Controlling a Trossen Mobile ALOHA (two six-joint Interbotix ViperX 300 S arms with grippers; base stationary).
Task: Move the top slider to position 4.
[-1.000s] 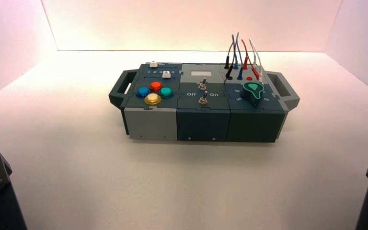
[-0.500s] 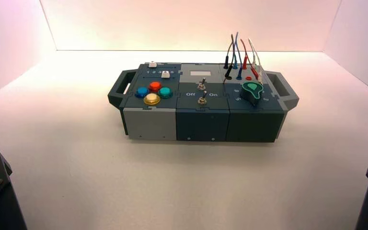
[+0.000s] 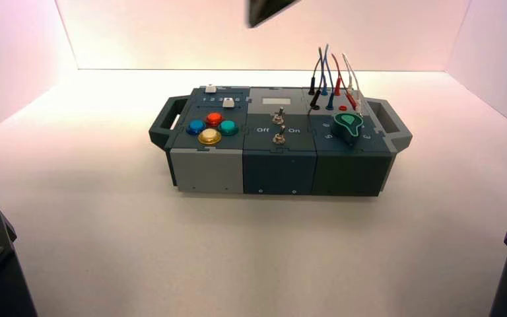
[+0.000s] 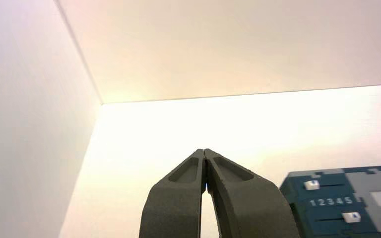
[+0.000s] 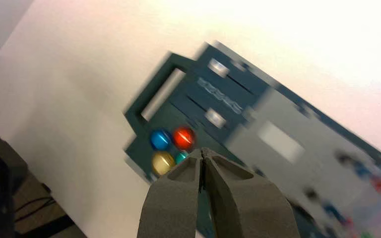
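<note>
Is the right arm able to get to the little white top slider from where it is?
Probably yes. The right end effector, its fingers shut, hangs above the box's button end, and nothing covers the top slider. The left end effector is shut too, off to the side.

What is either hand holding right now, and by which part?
Nothing. Both the left hand and right hand are shut on nothing, clear of the box.

Dark teal box [image 3: 277, 165] w/ grey front-left panel [image 3: 207, 170]; blue [image 3: 196, 127], red [image 3: 214, 119], yellow [image 3: 210, 137], green [image 3: 228, 127] buttons; white top slider [image 4: 311, 185].
</note>
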